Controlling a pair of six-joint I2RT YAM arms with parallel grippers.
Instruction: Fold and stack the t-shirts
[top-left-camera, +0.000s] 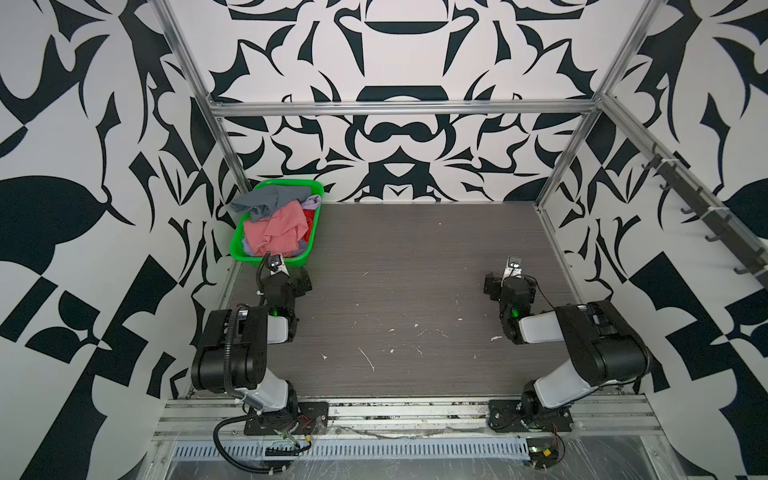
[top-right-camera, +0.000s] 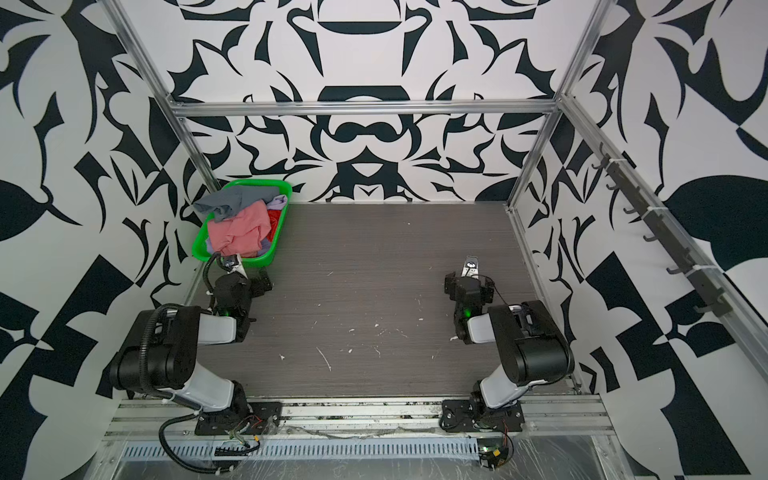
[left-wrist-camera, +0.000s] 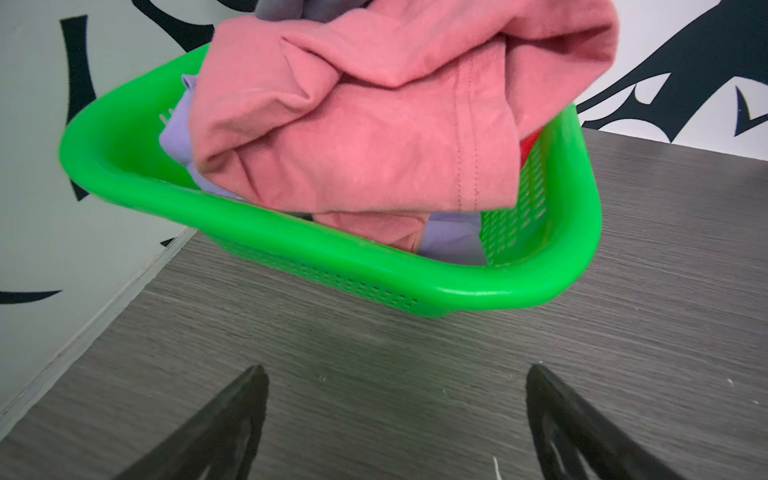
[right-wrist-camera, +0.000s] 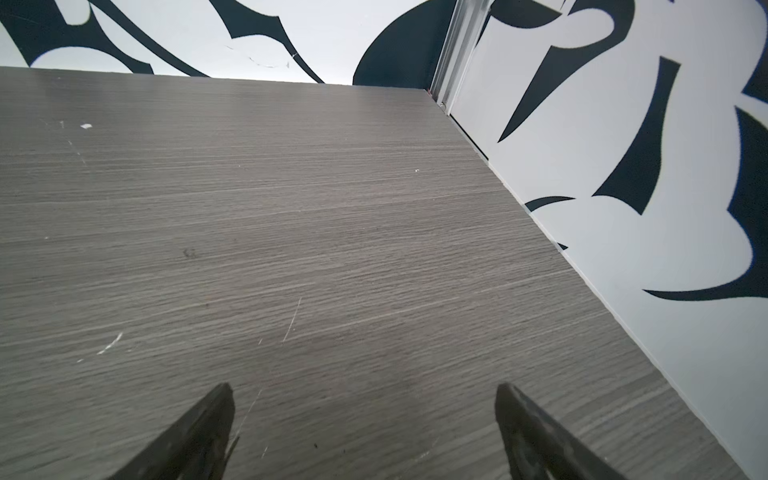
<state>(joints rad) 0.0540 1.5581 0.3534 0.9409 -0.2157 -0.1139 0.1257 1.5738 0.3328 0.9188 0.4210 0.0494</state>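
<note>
**Clerk:** Item one, location?

**Keeper:** Heap of soft cloth t-shirts (top-right-camera: 241, 232), crumpled inside the green perforated plastic basket (left-wrist-camera: 291, 237), at ten o'clock on the grey wood-grain worktop (top-left-camera: 415, 291). The salmon pink t-shirt (left-wrist-camera: 353, 145) lay uppermost, its hem double-stitched. The slate blue-grey t-shirt (top-left-camera: 270, 199) lapped over the rim. The lavender t-shirt (left-wrist-camera: 449, 241) and red t-shirt (top-left-camera: 309, 218) showed beneath.

**Clerk:** Pincers?

**Keeper:** Left pincer (left-wrist-camera: 397, 370), nine o'clock, just short of the basket: spread wide, empty. Right pincer (right-wrist-camera: 363, 388), three o'clock, over bare worktop: spread wide, empty.

**Clerk:** Hazards?

**Keeper:** Probable ones:
- The limp cloth was tangled, so one pull could drag two shirts.
- A snagged fold could tip the light basket.
- A shallow pinch could slip off.
</note>
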